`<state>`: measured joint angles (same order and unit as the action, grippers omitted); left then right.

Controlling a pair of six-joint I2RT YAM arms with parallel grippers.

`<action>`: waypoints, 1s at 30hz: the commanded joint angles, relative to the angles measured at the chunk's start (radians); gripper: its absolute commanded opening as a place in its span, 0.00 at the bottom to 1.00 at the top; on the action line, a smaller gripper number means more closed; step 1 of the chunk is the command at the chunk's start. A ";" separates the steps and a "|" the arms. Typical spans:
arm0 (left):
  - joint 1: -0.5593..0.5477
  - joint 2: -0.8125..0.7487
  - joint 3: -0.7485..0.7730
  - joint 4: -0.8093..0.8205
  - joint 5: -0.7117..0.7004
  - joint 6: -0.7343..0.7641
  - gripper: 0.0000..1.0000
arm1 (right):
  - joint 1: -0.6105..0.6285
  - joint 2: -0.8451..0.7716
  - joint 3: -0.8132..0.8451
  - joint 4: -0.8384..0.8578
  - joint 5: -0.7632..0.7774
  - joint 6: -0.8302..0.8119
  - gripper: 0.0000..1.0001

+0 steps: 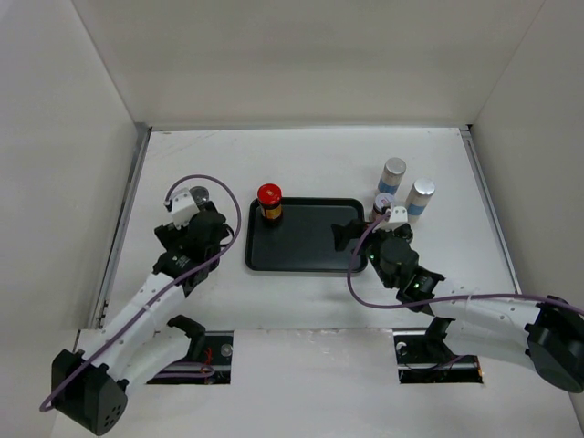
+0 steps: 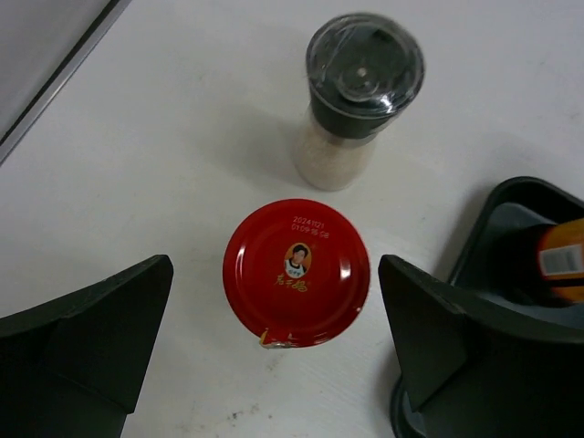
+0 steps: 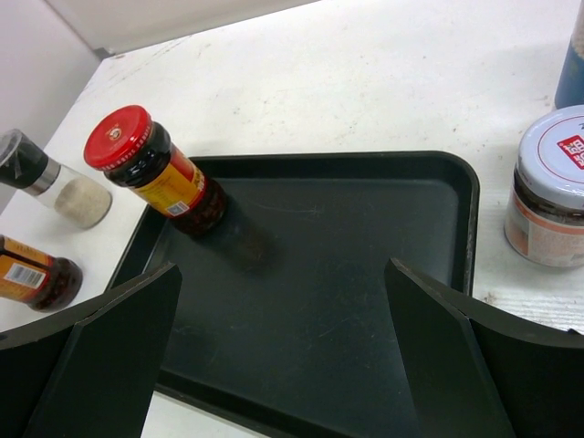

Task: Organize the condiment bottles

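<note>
The left gripper is spread wide, its fingers standing either side of the red jar with bare table showing in both gaps, so it touches nothing; that jar stands upright on the table just left of the tray, long axis vertical, lid facing up at the wrist camera; beyond it the grinder also stands upright on the table, dark cap uppermost. The right gripper is likewise wide apart and grips nothing, hanging over the tray's right part; the tray jar stands in the tray's far-left corner, lid up, axis vertical; the white-lidded jar stands upright on the table just beside the tray's right rim; past it a silver-capped bottle and its twin stand upright, near each other, caps up.
</note>
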<state>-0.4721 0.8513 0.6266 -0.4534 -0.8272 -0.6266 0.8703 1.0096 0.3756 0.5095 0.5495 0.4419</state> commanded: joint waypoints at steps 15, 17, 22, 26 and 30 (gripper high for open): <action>0.001 -0.047 -0.018 0.087 0.037 -0.012 0.36 | -0.001 -0.005 0.011 0.043 -0.020 0.014 1.00; -0.067 -0.075 0.022 0.055 0.022 -0.012 0.35 | -0.001 -0.002 0.013 0.043 -0.019 0.012 1.00; -0.297 0.035 0.082 0.131 -0.004 -0.038 0.34 | -0.006 -0.006 0.009 0.043 -0.017 0.014 1.00; -0.421 0.168 0.108 0.257 -0.035 -0.032 0.34 | -0.008 -0.003 0.008 0.043 -0.017 0.012 1.00; -0.441 0.276 0.114 0.349 -0.021 -0.024 0.35 | -0.008 0.001 0.011 0.043 -0.016 0.011 1.00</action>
<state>-0.9096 1.1099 0.6750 -0.2752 -0.7925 -0.6483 0.8703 1.0084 0.3756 0.5091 0.5411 0.4446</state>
